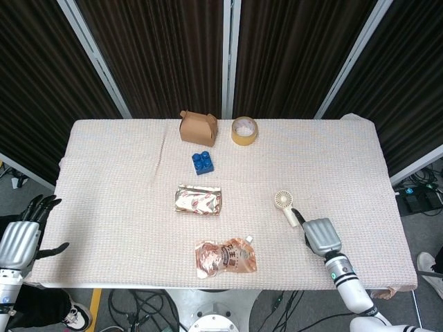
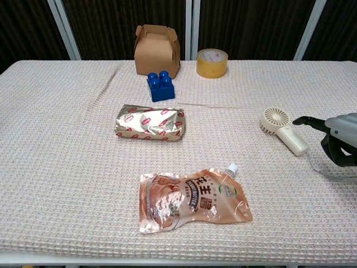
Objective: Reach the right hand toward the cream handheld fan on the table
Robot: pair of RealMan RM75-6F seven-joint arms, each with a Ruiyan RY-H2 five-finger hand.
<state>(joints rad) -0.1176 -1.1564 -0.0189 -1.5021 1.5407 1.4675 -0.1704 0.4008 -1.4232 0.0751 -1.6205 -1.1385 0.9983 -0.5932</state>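
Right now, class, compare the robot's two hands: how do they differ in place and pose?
The right hand is over the table, close beside the cream handheld fan; the left hand is off the table's left edge, far from every object. The right hand points a finger toward the fan's handle; the left hand's fingers are spread apart. Both are silver with dark fingers and hold nothing.

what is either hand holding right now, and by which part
Nothing is held. The right hand is nearly closed beside the cream fan's handle, not gripping it. The left hand is open off the table's left edge.
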